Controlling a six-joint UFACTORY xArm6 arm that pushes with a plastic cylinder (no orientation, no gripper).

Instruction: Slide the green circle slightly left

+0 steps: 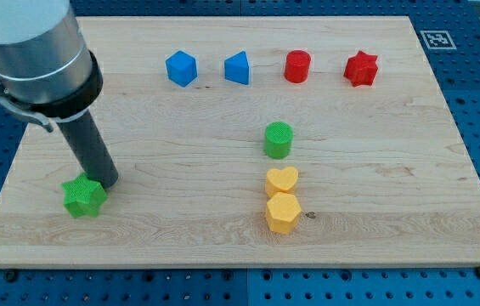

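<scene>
The green circle [279, 139], a short green cylinder, stands a little right of the board's middle. My tip [106, 182] rests on the board far to its left, touching the upper right side of a green star [83, 197]. The rod rises from there towards the view's top left. Nothing is between the green circle and my tip.
A yellow heart [281, 181] and a yellow hexagon [282, 212] lie just below the green circle. Along the top are a blue cube-like block [181, 68], a blue wedge-like block [237, 68], a red cylinder [297, 66] and a red star [361, 69]. The wooden board [392, 170] sits on a blue pegboard.
</scene>
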